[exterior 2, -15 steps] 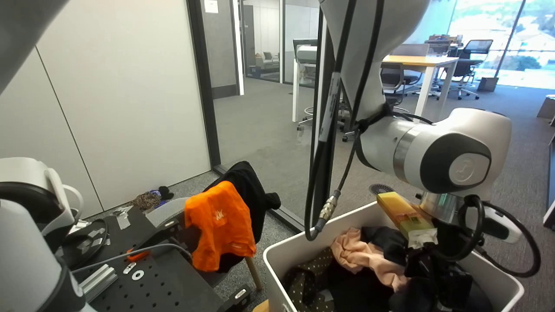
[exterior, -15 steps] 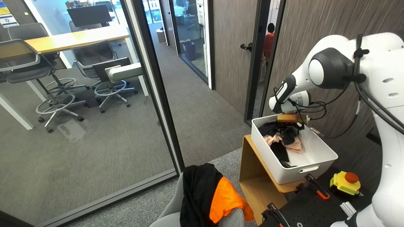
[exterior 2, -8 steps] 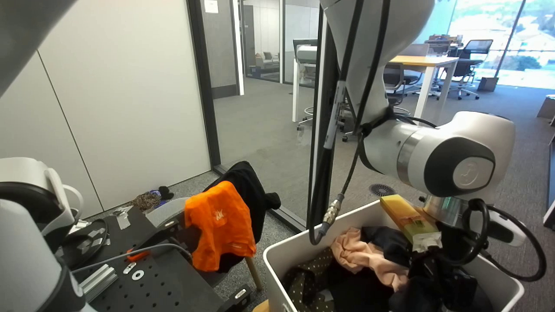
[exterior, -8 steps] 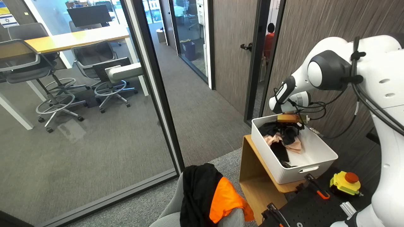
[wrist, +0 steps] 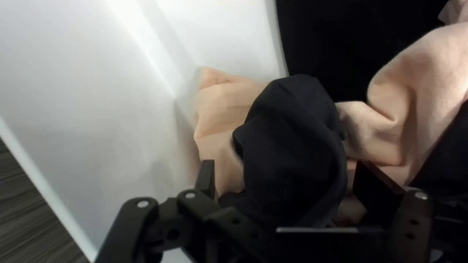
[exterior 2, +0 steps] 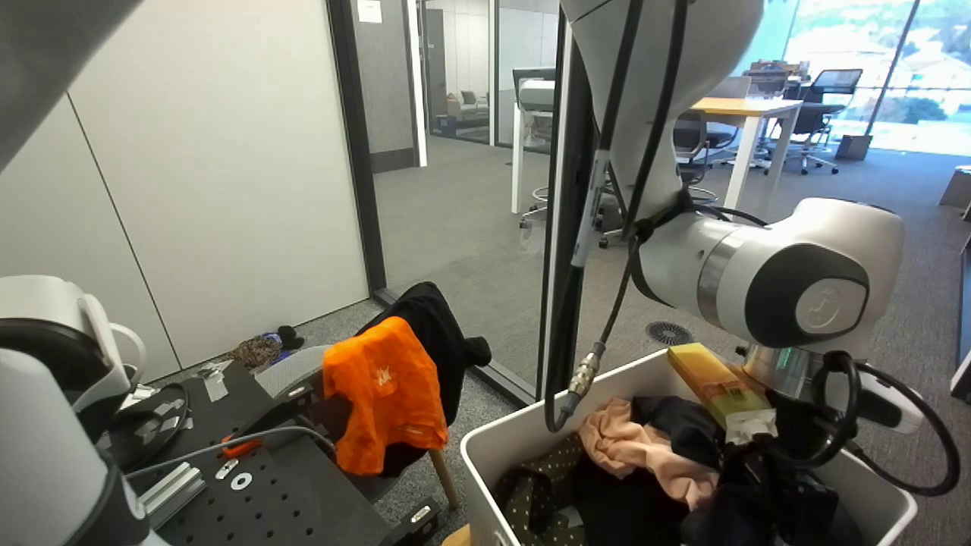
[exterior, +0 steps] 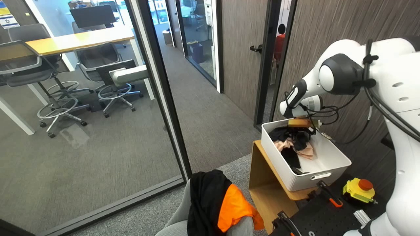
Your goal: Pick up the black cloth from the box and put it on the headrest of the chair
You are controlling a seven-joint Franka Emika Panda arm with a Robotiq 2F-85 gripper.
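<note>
The white box (exterior: 318,180) holds a heap of dark and peach cloths. In the wrist view a bunched black cloth (wrist: 292,142) lies on a peach cloth (wrist: 219,109). My gripper (wrist: 289,177) is open and low inside the box, its fingers apart on either side of the black cloth's bunched part, with visible gaps. In the exterior views its fingertips are hidden among cloth and the box wall. The grey chair (exterior: 178,213) has a black garment (exterior: 206,196) and an orange cloth (exterior: 236,209) over its back; they also show in an exterior view (exterior 2: 387,394).
The box stands on a wooden stand (exterior: 262,177). A black perforated table (exterior 2: 303,493) with tools lies beside the chair. A yellow-and-red button box (exterior: 359,190) sits near the arm base. A glass wall frame (exterior: 160,88) rises behind the chair. Cables hang along the arm.
The arm has sunk slightly, and in an exterior view the wrist has shifted a little right and down into the box. The cloths look almost unchanged.
</note>
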